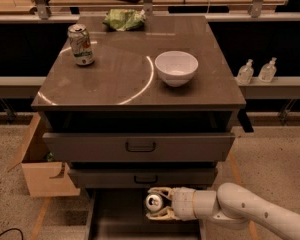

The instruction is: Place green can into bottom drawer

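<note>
My gripper (157, 204) reaches in from the lower right on a white arm and is shut on the green can (153, 202). Only the can's silver top shows, facing the camera between the fingers. The can is held over the open bottom drawer (106, 224), a dark grey tray pulled out under the cabinet. Whether the can touches the drawer floor cannot be told.
On the cabinet top (115, 79) stand a paler silver-white can (80, 44), a white bowl (176, 68) and a green chip bag (123, 19). Two wider drawers (140, 146) with black handles are partly out. A cardboard box (42, 169) sits at the left; two bottles (255, 71) stand at the right.
</note>
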Motion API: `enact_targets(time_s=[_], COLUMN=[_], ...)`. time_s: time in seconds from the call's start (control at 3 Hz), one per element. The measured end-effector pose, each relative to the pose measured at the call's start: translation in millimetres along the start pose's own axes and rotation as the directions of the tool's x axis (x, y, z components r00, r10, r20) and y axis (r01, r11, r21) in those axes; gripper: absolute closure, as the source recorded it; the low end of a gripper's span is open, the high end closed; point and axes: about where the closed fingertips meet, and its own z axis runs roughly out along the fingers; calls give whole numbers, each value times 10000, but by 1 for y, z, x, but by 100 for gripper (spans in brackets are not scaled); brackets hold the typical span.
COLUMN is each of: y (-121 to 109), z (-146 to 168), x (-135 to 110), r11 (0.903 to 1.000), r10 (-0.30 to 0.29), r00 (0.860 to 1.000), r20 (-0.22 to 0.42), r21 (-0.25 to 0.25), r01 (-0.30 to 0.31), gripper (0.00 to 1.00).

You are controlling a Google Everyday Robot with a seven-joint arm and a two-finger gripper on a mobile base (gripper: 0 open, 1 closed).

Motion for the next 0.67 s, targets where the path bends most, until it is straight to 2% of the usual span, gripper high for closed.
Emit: enact_targets(time_s=[0.33, 0.67], y=[-6, 5], z=[26, 45], x=[30, 57], r11=[9999, 9989], r10=[103, 452], r00=[9998, 9986], r20=[181, 269], r21=[69, -118], r01=[-104, -449], gripper=[100, 100])
